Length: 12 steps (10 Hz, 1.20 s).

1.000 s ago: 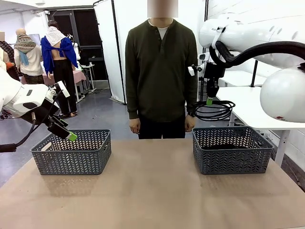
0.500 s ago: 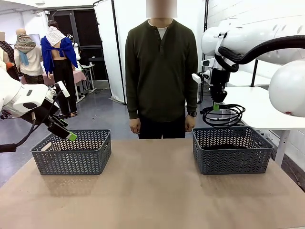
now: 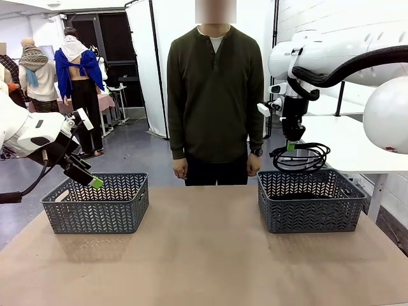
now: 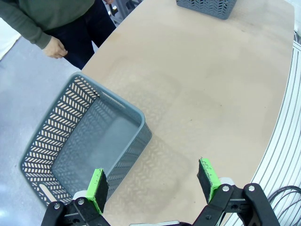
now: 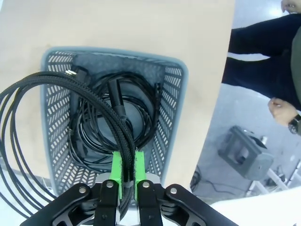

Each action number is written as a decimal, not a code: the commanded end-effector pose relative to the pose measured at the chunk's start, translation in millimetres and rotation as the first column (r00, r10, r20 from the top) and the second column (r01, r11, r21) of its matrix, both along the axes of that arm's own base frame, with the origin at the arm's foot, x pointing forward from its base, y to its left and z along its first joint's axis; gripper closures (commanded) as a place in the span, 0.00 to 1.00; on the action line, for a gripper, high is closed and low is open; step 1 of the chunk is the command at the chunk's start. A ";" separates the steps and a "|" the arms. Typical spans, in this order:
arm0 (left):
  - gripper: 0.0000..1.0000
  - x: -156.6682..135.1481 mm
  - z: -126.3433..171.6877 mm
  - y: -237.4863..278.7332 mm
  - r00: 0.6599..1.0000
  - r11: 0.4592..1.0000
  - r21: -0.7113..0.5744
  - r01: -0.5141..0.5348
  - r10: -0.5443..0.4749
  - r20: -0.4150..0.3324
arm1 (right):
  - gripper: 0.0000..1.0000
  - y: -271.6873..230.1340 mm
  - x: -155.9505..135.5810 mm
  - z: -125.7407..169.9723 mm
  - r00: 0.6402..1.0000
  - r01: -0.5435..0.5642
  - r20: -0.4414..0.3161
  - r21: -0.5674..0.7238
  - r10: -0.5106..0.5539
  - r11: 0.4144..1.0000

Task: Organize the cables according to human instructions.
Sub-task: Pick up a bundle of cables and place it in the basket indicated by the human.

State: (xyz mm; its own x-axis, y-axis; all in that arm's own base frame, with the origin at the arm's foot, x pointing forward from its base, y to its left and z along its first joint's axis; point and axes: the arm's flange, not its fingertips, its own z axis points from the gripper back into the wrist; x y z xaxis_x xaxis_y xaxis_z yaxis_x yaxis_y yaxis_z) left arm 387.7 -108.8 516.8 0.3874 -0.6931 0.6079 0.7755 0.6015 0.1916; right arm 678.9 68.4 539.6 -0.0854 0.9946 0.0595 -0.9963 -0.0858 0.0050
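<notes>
**Right gripper holds a coiled cable above the right basket**

In the front view the inside of the right basket [image 3: 310,200] is hard to see through its patterned wall; only a dark mass shows. The right wrist view looks down into it: more cables [image 5: 113,122] lie there in loose black coils, but how many I cannot tell, because they overlap. The left basket [image 3: 97,203] shows a bare floor in the left wrist view.

The right gripper [image 3: 291,146] hangs above the right basket, its green pads pressed together on a coiled cable [image 3: 302,157], which hangs in the air over the basket's far rim. The left gripper [image 4: 153,181] is spread wide and pinches nothing; it hovers by the left basket's near corner.

The person [image 3: 215,95] stands at the far side of the bench [image 3: 204,255], between the two baskets, arms down. One hand [image 5: 281,110] with a wristwatch is partly cut off in the right wrist view.
</notes>
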 end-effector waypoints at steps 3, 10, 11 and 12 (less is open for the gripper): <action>0.00 1.6 -1.4 2.9 1.000 1.000 -0.010 0.011 -0.011 -0.001 | 1.00 -0.7 3.1 3.0 1.000 0.001 0.009 0.006 -0.001 1.000; 0.00 1.6 -1.4 2.9 1.000 1.000 -0.010 0.011 -0.011 -0.001 | 1.00 -3.8 -8.2 -13.0 0.999 0.006 0.036 0.037 -0.008 0.999; 0.00 1.6 -1.4 2.9 1.000 1.000 -0.010 0.011 -0.011 -0.001 | 1.00 -6.6 -11.1 -20.7 0.999 0.003 0.044 0.056 -0.006 0.998; 0.00 1.6 -1.4 2.9 1.000 1.000 -0.010 0.011 -0.011 -0.001 | 1.00 -9.6 -12.6 -27.2 0.999 0.006 0.044 0.064 -0.009 0.998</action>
